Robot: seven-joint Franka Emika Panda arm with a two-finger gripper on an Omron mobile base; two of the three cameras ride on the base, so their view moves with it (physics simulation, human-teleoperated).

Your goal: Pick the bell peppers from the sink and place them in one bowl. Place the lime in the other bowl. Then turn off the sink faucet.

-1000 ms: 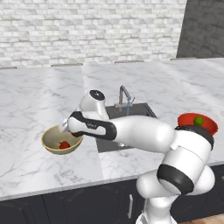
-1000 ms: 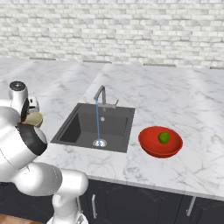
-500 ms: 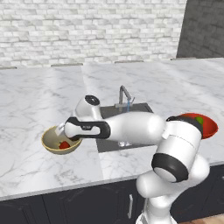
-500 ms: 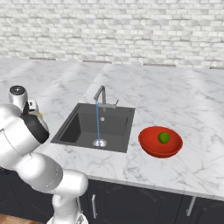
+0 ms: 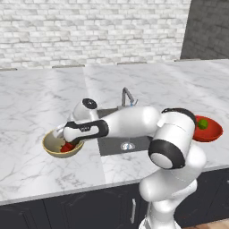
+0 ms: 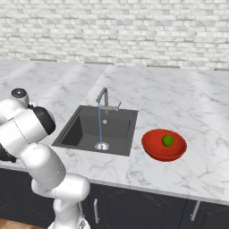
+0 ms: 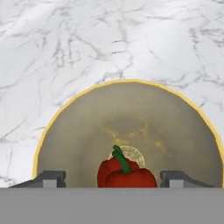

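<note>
Pepper lying in the tan bowl, gripper spread above it

The gripper [image 7: 114, 178] is seen released, fingers either side of a bell pepper [image 7: 124, 174] in the tan bowl [image 7: 70, 127]; a careless lift could snag it. Farther off, the faucet [image 6: 103, 97] runs into the sink [image 6: 89, 129]; the lime [image 6: 167, 140] sits in the red bowl [image 6: 154, 150].

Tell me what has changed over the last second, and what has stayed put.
The arm has swung further left and lowered over the tan bowl, so the gripper now hangs inside it, jaws apart either side of a red bell pepper. It is not holding the pepper. Unchanged: the lime in the red bowl, and water running from the faucet into the sink.
</note>
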